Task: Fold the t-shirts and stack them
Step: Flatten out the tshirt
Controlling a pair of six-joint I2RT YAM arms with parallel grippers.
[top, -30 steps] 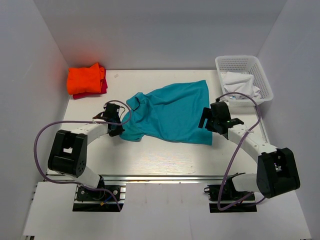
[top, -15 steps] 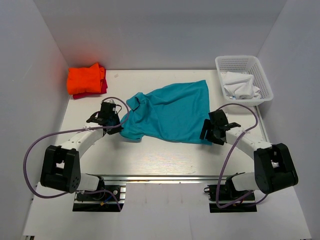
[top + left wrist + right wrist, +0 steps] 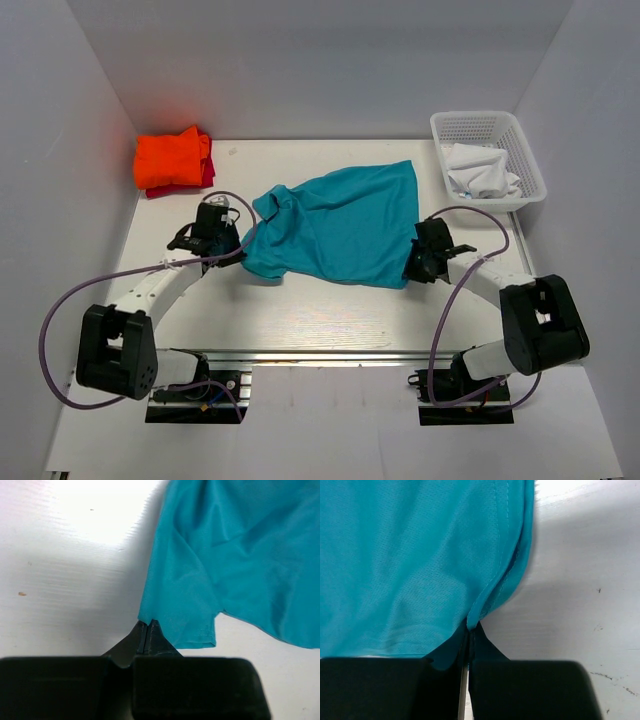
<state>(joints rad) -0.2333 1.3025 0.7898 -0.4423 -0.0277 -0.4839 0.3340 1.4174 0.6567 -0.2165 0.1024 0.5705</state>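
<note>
A teal-blue t-shirt (image 3: 340,225) lies spread across the middle of the table, collar toward the left. My left gripper (image 3: 228,250) is shut on its near-left sleeve corner (image 3: 150,617); the sleeve hem shows just right of the fingertips. At the shirt's near-right corner my right gripper (image 3: 412,262) is shut on the stitched hem (image 3: 477,615), which bunches up between the jaws. A folded orange t-shirt (image 3: 172,157) rests on a red t-shirt (image 3: 208,173) at the back left.
A white mesh basket (image 3: 520,140) holding white cloth (image 3: 480,170) stands at the back right. White walls close the table on three sides. Purple cables loop beside both arms.
My right gripper slid down to the shirt's near-right corner and closed on the hem. The left arm rose a little while its gripper kept hold of the sleeve corner.
</note>
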